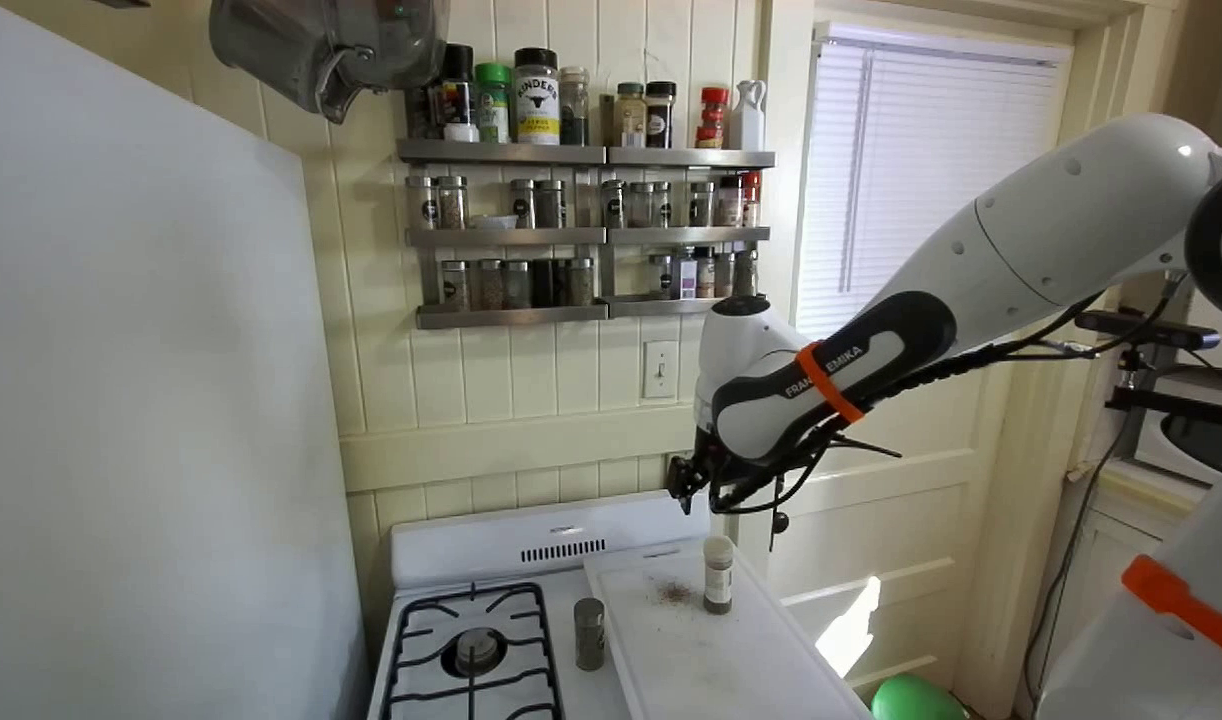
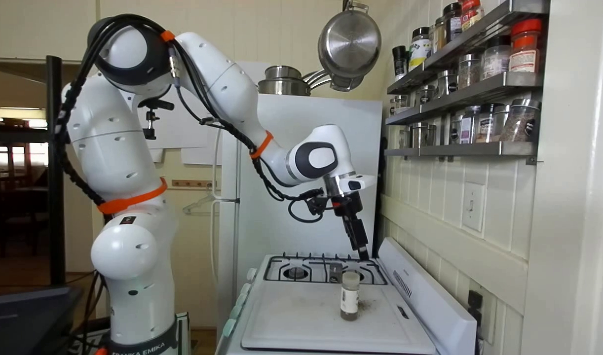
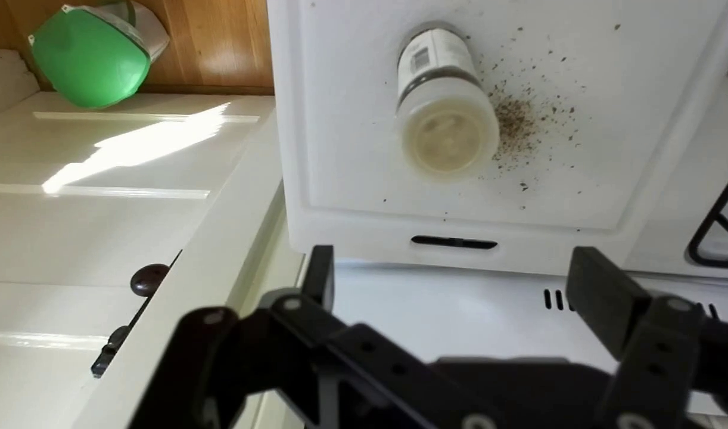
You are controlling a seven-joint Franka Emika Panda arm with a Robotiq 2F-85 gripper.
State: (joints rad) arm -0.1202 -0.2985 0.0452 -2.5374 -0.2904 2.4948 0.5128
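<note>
My gripper (image 3: pixel 450 268) is open and empty in the wrist view, with its two black fingers wide apart. It also shows above the stove's back in both exterior views (image 1: pixel 693 492) (image 2: pixel 362 252). A spice jar (image 3: pixel 435 65) with a pale cap and white label stands upright on a white stove cover (image 3: pixel 352 173), apart from the fingers. It also shows in both exterior views (image 1: pixel 718 580) (image 2: pixel 350 300). Brown spice flakes (image 3: pixel 516 122) lie scattered beside it. A second jar (image 1: pixel 590 640) with a dark lid stands between the cover and the burner; it also shows behind the first jar (image 2: pixel 335 272).
A black burner grate (image 1: pixel 471 655) lies beside the cover. The stove's raised back panel (image 2: pixel 425 291) runs along the wall. Metal spice shelves (image 1: pixel 511 237) hang above. A white fridge (image 2: pixel 306 197) stands beyond the stove. A green object (image 3: pixel 90 59) lies on the floor by the door.
</note>
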